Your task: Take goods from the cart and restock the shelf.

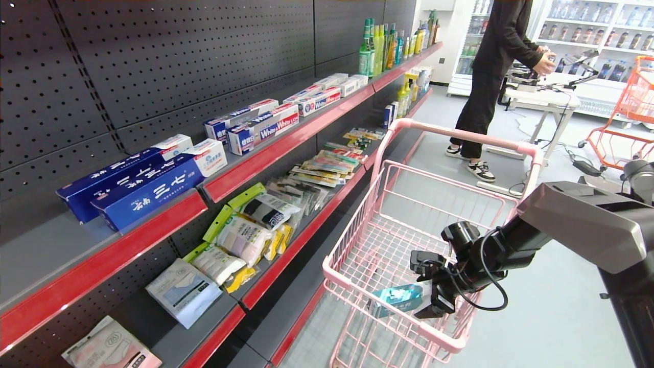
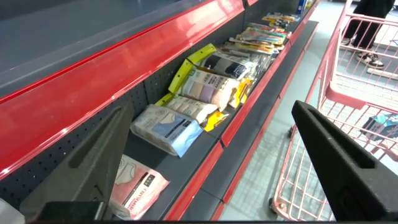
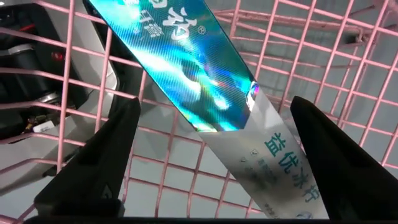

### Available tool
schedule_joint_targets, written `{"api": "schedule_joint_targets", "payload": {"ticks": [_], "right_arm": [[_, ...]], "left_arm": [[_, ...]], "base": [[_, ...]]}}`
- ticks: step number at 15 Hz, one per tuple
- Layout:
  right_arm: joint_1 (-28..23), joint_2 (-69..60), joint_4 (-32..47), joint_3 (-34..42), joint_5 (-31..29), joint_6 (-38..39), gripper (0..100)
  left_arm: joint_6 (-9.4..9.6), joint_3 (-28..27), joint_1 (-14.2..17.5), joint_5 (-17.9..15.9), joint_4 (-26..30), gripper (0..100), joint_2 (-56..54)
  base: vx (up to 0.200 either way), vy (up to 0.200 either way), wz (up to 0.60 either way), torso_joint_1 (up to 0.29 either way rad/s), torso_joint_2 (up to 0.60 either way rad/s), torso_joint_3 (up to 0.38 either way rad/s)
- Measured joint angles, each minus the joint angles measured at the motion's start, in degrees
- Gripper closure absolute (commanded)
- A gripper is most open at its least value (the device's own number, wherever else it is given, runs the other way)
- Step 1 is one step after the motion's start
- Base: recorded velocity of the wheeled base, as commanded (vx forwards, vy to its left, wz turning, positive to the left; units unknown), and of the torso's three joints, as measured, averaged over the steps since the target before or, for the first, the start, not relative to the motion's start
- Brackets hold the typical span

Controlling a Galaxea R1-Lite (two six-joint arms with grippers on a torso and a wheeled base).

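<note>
Head view: the right gripper is down inside the pink shopping cart, at its near end, right by a teal toothpaste box that lies on the wire floor of the basket. In the right wrist view the two fingers stand apart with the shiny teal-and-white box running at a slant between them, and pink wire shows on both sides of it, so the jaws are not pressed on the carton (whether a pad brushes it I cannot tell).

The cart stands just right of the red-edged shelf unit. On the upper shelf, large blue toothpaste boxes lie at the near end, white-and-blue ones farther along, and green and yellow bottles at the far end. The shelf below holds flat packets in grey, cream and yellow-green.

In the left wrist view the left gripper has its fingers spread wide with nothing between them, near the lower shelf's packets and to the left of the cart.
</note>
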Motion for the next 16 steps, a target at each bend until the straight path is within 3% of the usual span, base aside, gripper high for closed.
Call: {"api": "schedule_joint_targets", "payload": {"ticks": [5, 10, 16], "right_arm": [[0.27, 0.00, -0.02, -0.23, -4.49, 0.83, 0], [0.52, 0.02, 0.11, -0.22, -4.55, -3.72, 0], [0.88, 0.06, 0.17, -0.34, -4.73, -4.05, 0]], "left_arm": [[0.00, 0.00, 0.02, 0.00, 0.00, 0, 0.00], [0.00, 0.00, 0.00, 0.00, 0.00, 0, 0.00], [0.02, 0.00, 0.02, 0.00, 0.00, 0, 0.00]], "base": [[0.000, 0.000, 0.00, 0.000, 0.00, 0.000], [0.000, 0.000, 0.00, 0.000, 0.00, 0.000], [0.000, 0.000, 0.00, 0.000, 0.00, 0.000]]}}
